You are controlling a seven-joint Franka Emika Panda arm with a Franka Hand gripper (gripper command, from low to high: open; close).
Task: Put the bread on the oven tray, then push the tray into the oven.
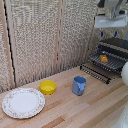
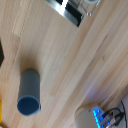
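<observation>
The bread (image 1: pixel 103 58) lies on the oven pan (image 1: pixel 107 62), which juts from the oven (image 1: pixel 116 48); the clamp (image 1: pixel 110 34) hangs above the oven, empty, fingers apart; only the exterior view shows these; the wrist view shows the blue mug (image 2: pixel 29 92) on the wooden table (image 2: pixel 75 65), well clear of the oven.
</observation>
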